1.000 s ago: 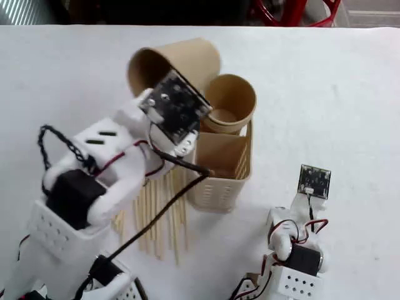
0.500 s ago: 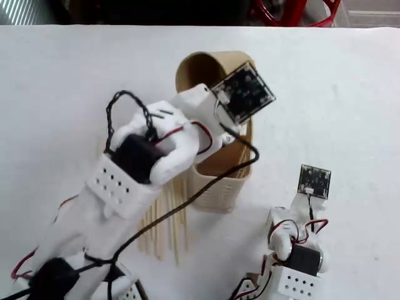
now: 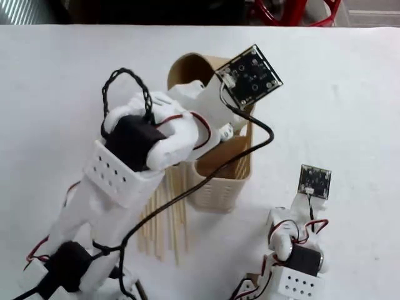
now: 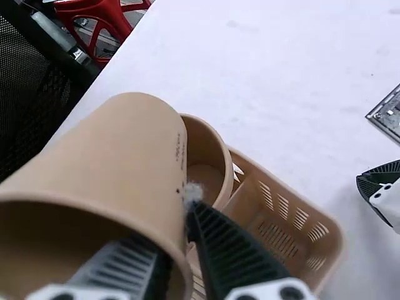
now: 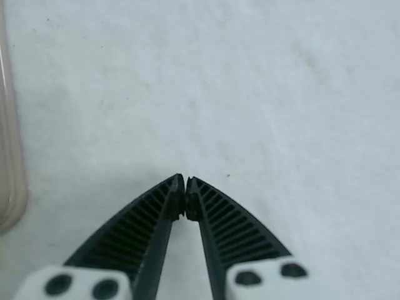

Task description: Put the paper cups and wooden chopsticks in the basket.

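My left gripper [image 4: 182,209] is shut on the rim of a brown paper cup [image 4: 106,181], one finger inside and one outside. The cup hangs tilted over the far end of the beige slotted basket [image 4: 284,222]. A second paper cup [image 4: 203,169] stands upright in that end of the basket. In the high view the held cup [image 3: 186,67] sticks out from under the left arm above the basket [image 3: 222,184]. Several wooden chopsticks [image 3: 164,222] lie on the table beside the basket, partly under the arm. My right gripper [image 5: 185,187] is shut on nothing, just above the white table.
The right arm [image 3: 294,250] sits folded near the front edge, right of the basket. A beige basket edge [image 5: 9,156] shows in the right wrist view. A red frame [image 3: 294,12] stands beyond the table's far edge. The white tabletop [image 3: 337,94] lies bare at the far right.
The left arm swung the held cup from the basket's far left side to above its far end, then edged slightly farther. The right arm has not moved.
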`<action>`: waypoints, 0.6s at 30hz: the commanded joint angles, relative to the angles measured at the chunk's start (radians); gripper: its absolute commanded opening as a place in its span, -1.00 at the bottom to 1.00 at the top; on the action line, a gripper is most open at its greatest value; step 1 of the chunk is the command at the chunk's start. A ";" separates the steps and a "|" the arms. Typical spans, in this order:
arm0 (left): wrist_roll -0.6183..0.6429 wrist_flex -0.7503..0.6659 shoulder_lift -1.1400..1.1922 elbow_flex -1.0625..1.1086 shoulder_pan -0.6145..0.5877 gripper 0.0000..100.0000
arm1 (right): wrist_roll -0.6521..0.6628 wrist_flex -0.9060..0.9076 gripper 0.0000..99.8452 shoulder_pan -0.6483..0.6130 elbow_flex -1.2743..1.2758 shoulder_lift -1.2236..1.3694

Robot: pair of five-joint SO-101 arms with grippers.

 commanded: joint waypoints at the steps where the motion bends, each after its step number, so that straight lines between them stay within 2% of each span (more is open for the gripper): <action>1: 0.003 0.018 0.002 -0.048 0.005 -0.95 | 0.000 0.005 -0.96 0.005 0.009 -0.007; 6: -0.084 0.084 0.007 -0.044 0.013 -0.95 | 0.000 0.005 -0.96 0.005 0.009 -0.007; 14: -0.089 0.112 0.005 -0.044 0.007 -0.94 | 0.000 0.005 -0.96 0.005 0.009 -0.007; 18: -0.084 0.109 0.005 -0.044 0.007 -0.81 | 0.000 0.005 -0.96 0.005 0.009 -0.007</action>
